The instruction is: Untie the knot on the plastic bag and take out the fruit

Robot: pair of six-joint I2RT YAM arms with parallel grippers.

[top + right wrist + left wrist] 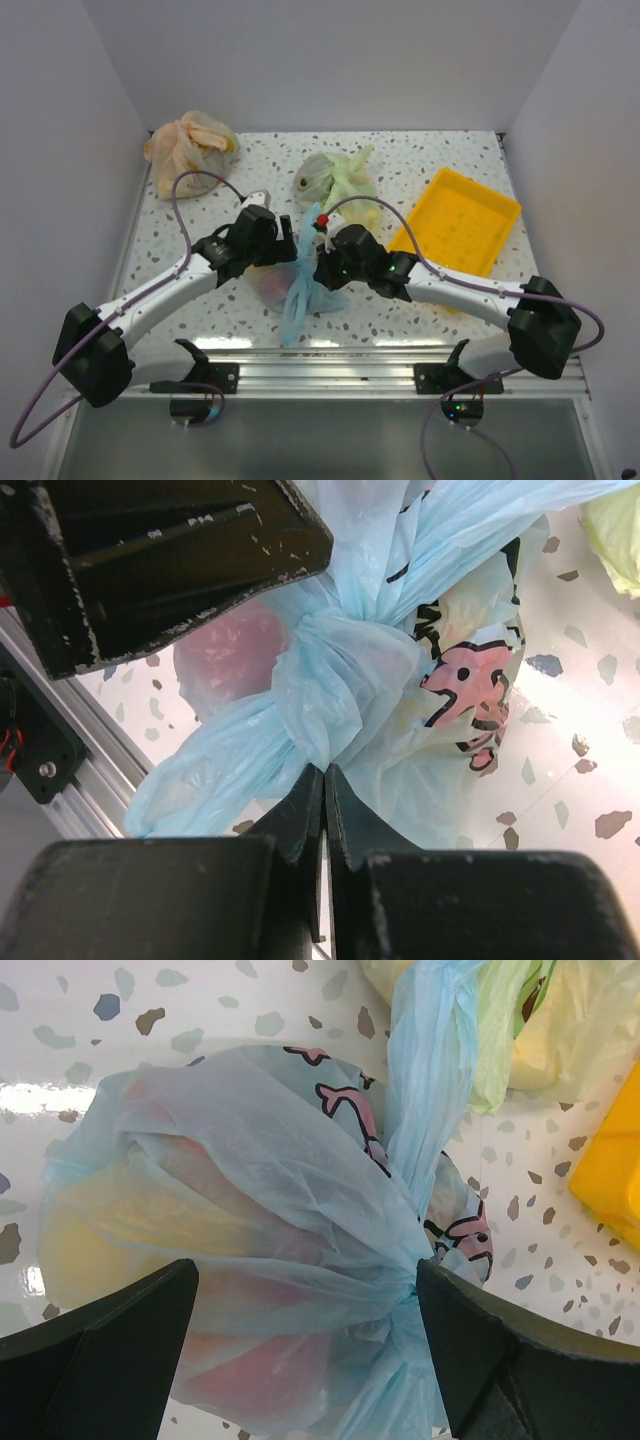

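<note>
The light blue plastic bag (290, 290) lies at the table's near middle, between both grippers. Its knot (335, 675) is a tight twisted lump, with one tail running toward the front rail and another toward the green bag. My left gripper (305, 1310) is open, with its fingers (120, 1345) on either side of the bag's body and the knot (405, 1300) close to the right finger. My right gripper (325, 770) is shut, pinching blue plastic at the base of the knot. Fruit shows through the plastic: a red one (260, 1370) and a yellow one (100, 1230).
A pale green tied bag (335, 175) lies just behind the blue one. An orange bag (190, 140) sits at the back left. A yellow tray (460, 220) stands at the right. A metal rail (330, 360) runs along the near edge. White walls close three sides.
</note>
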